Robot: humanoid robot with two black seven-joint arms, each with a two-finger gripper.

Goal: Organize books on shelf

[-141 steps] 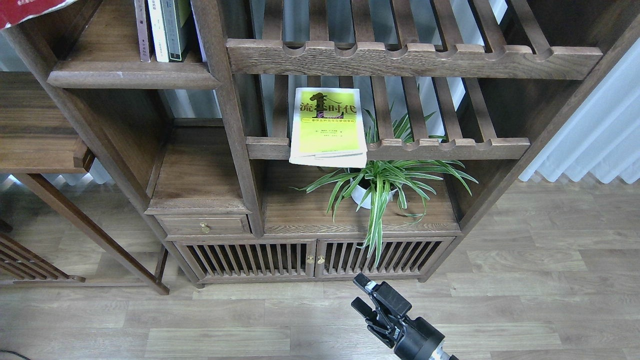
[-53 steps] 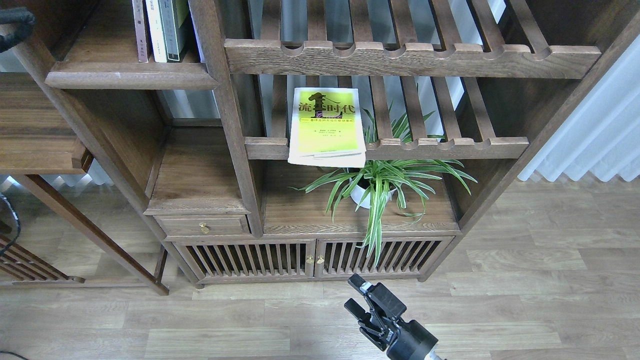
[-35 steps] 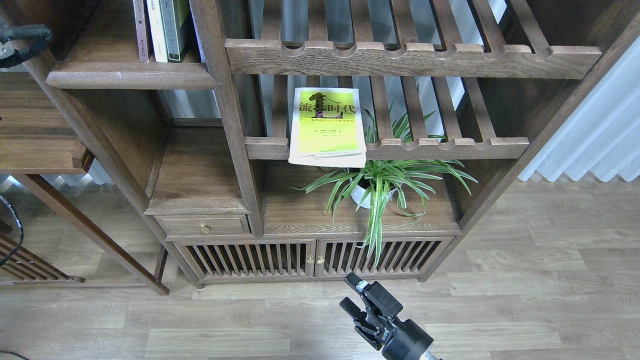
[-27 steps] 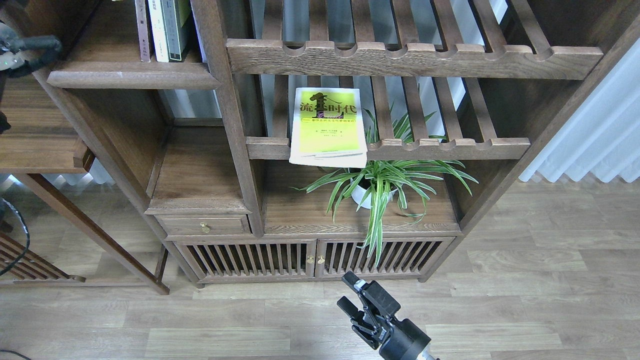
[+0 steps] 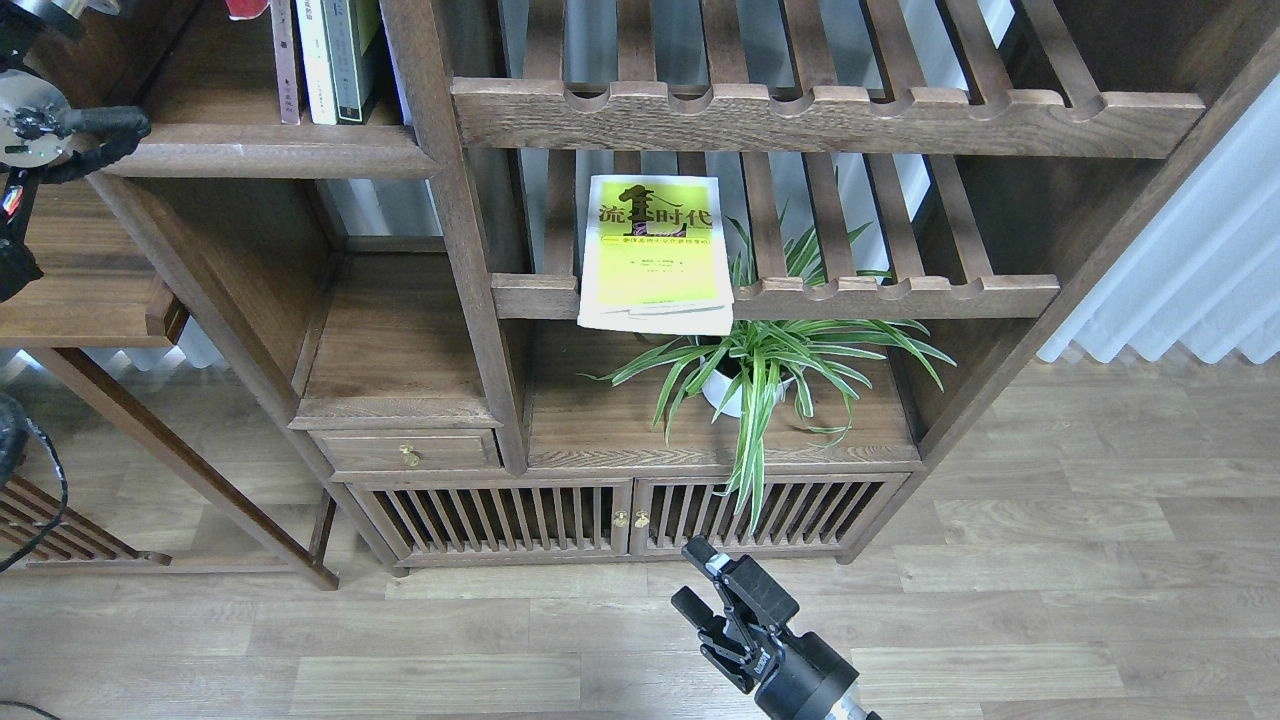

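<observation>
The yellow-green book point(image 5: 655, 250) with a white border lies flat on the lower slatted rack, its front edge overhanging the rail. The shelf point(image 5: 265, 150), a solid dark-brown board with a rounded lip, is at the upper left. A small red piece point(image 5: 245, 8), likely the red book, shows at the top edge above the shelf, just left of a thin maroon-brown spine point(image 5: 285, 60). My left arm point(image 5: 40, 125) reaches up along the left edge; its gripper is past the top of the frame. My right gripper point(image 5: 700, 585) is open and empty, low over the floor.
White and grey-green upright books point(image 5: 335, 55) stand on the shelf against the post. A potted spider plant point(image 5: 760, 365) sits under the yellow-green book. A scalloped upper rack point(image 5: 820, 115), a drawer point(image 5: 408, 452) and slatted cabinet doors point(image 5: 620, 520) are in view.
My left arm has come into view at the left edge and moved right and down. The red piece has appeared over the shelf. My right gripper has drifted slightly left.
</observation>
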